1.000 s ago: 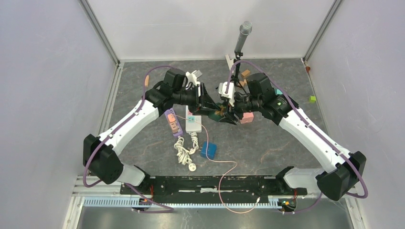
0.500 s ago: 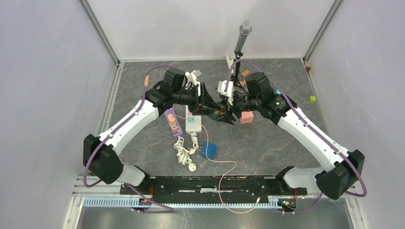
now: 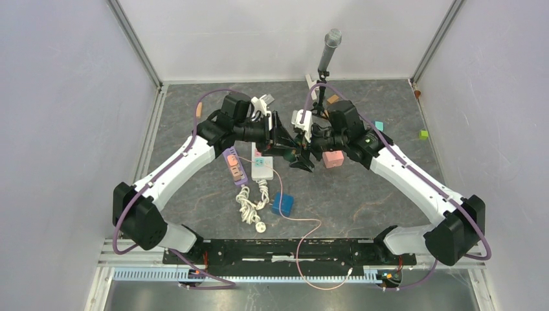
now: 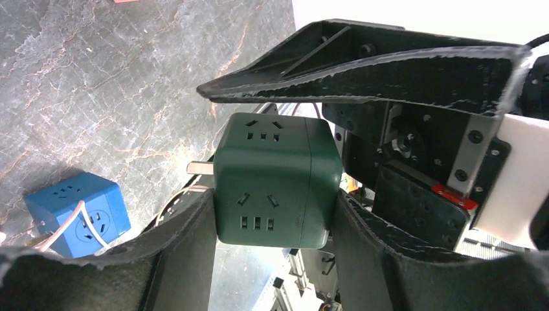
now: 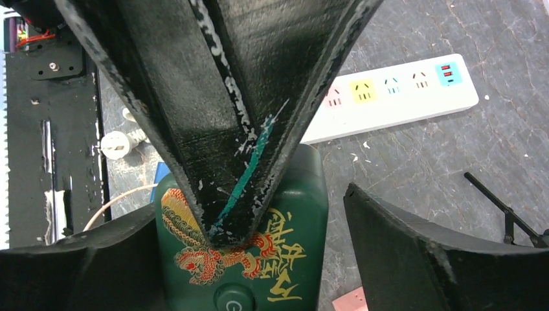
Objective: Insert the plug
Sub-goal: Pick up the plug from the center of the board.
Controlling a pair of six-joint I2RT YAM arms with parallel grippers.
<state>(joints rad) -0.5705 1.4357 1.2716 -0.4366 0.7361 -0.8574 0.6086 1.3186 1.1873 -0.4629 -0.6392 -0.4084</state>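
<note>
The plug is a dark green cube (image 4: 275, 181) with sockets on its faces and a metal prong (image 4: 199, 168) sticking out of its left side. My left gripper (image 4: 272, 214) is shut on it, one finger on each side, holding it above the table (image 3: 388, 123). In the right wrist view the cube's top (image 5: 294, 214) shows a gold and red dragon print. My right gripper (image 5: 252, 207) is open around it, and there is a clear gap between its right finger (image 5: 414, 253) and the cube. In the top view both grippers (image 3: 285, 148) (image 3: 303, 155) meet mid-table.
A white power strip (image 3: 261, 166) and a purple one (image 3: 234, 166) lie just below the left gripper. A coiled white cord (image 3: 251, 207), a blue cube socket (image 3: 283, 204) and a pink block (image 3: 333, 159) are nearby. A microphone stand (image 3: 327, 55) rises at the back.
My right gripper's jaws have spread wide and let go of the green cube, and that arm has shifted slightly left. The left gripper keeps its hold on the cube.
</note>
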